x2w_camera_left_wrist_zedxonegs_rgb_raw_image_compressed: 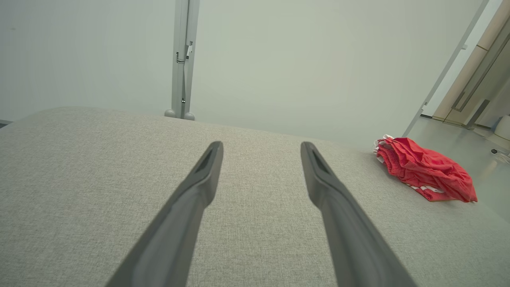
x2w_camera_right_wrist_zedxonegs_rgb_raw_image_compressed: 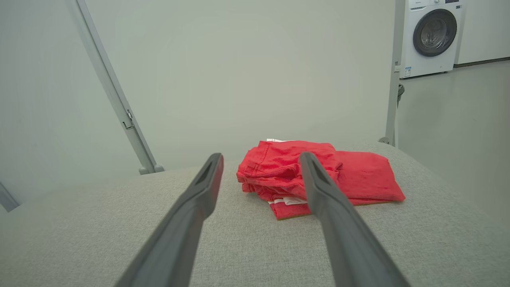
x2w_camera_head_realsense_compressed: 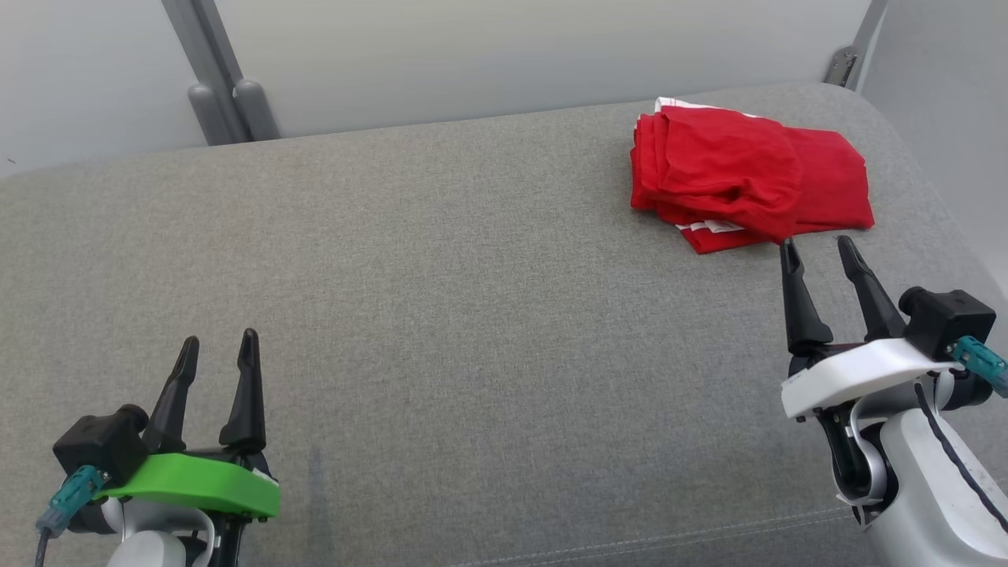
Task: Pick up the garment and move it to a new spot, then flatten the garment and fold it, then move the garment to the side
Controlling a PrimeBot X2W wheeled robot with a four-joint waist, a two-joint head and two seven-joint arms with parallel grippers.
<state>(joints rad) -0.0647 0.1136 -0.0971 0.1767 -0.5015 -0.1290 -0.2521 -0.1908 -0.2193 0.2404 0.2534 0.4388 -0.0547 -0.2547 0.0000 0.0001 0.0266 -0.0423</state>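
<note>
Under the red garment (x2w_camera_head_realsense_compressed: 748,173), white trim (x2w_camera_head_realsense_compressed: 711,227) half-hidden.

Garment (x2w_camera_head_realsense_compressed: 748,181) far right on cushion (x2w_camera_head_realsense_compressed: 472,315), right end effector (x2w_camera_head_realsense_compressed: 816,244) near, seemingly apart

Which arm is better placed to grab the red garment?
Right: the right pincer is open just short of the red garment, while the left pincer sits far away.

The wide grey cushioned surface (x2w_camera_head_realsense_compressed: 472,315) is coarse woven cloth, matt all over. The folded red garment with white trim (x2w_camera_head_realsense_compressed: 748,177) is soft, creased cloth with no sheen. The left gripper (x2w_camera_head_realsense_compressed: 220,339) and right gripper (x2w_camera_head_realsense_compressed: 817,243) have fingers of smooth, matt dark plastic. The slanted grey metal posts (x2w_camera_head_realsense_compressed: 216,79) look satin-painted.
</note>
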